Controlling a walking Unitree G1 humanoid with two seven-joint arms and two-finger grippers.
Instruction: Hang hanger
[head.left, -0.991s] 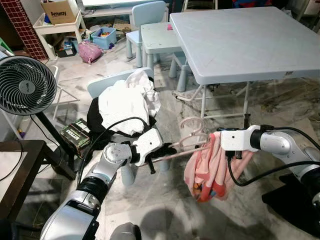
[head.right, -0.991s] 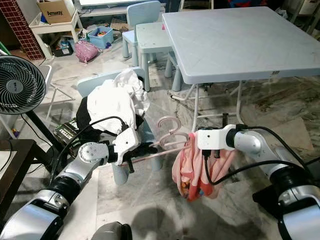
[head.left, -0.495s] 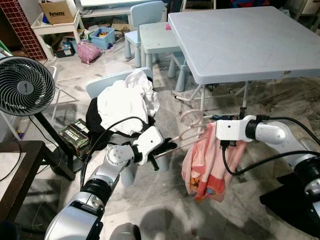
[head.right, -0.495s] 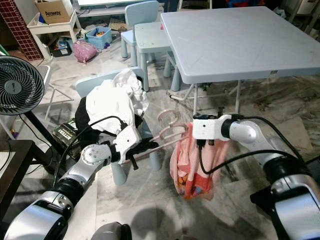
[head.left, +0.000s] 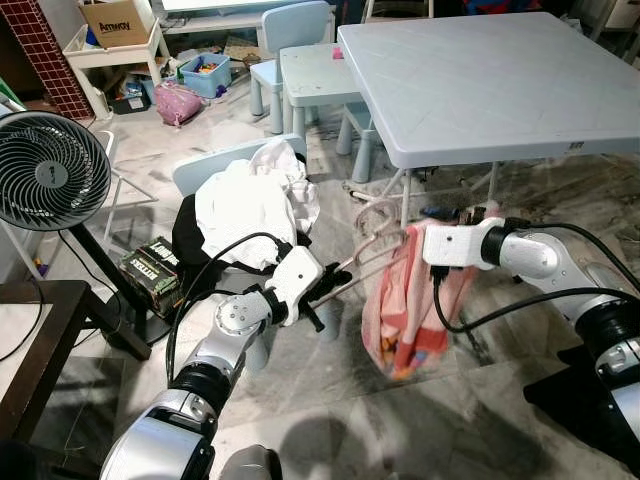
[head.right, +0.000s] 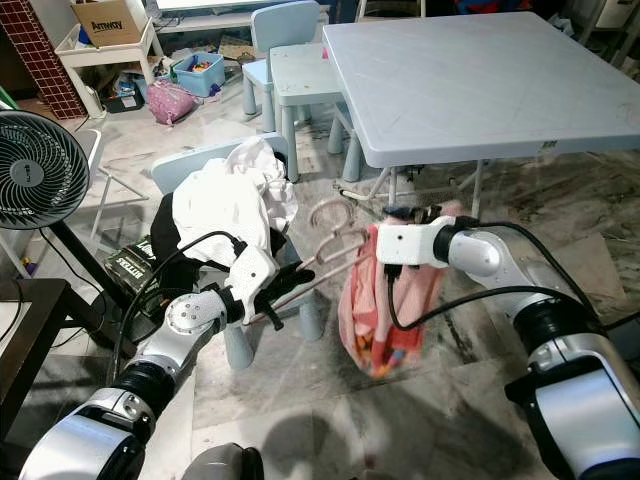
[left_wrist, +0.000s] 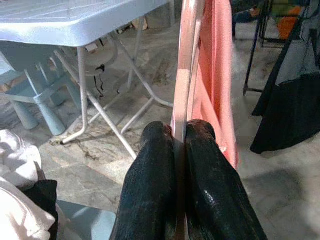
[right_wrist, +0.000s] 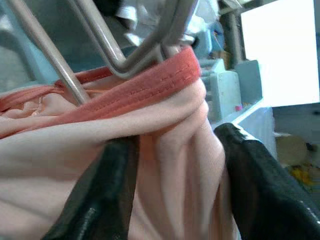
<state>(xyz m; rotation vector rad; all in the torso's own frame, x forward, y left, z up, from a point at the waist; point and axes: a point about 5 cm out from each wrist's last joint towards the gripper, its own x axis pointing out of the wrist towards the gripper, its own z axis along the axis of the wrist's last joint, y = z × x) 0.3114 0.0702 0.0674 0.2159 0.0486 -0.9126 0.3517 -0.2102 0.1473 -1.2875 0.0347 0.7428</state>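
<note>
A brown cardboard box (head.left: 118, 20) on the white shelf at the upper left of the frame bears a dark printed word, seemingly "Amway". The dark green rectangular pack (head.left: 152, 268) on the floor at left carries pale lettering too small to read.

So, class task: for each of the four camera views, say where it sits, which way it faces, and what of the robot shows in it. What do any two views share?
Left eye view: head, looking down; both silver arms, hanger, pink garment.
Right eye view: beside it, same scene.
Left wrist view: along the left gripper, shut on the hanger, toward the grey table.
Right wrist view: along the right gripper, fingers around the garment.
Shared: hanger and garment in all.
</note>
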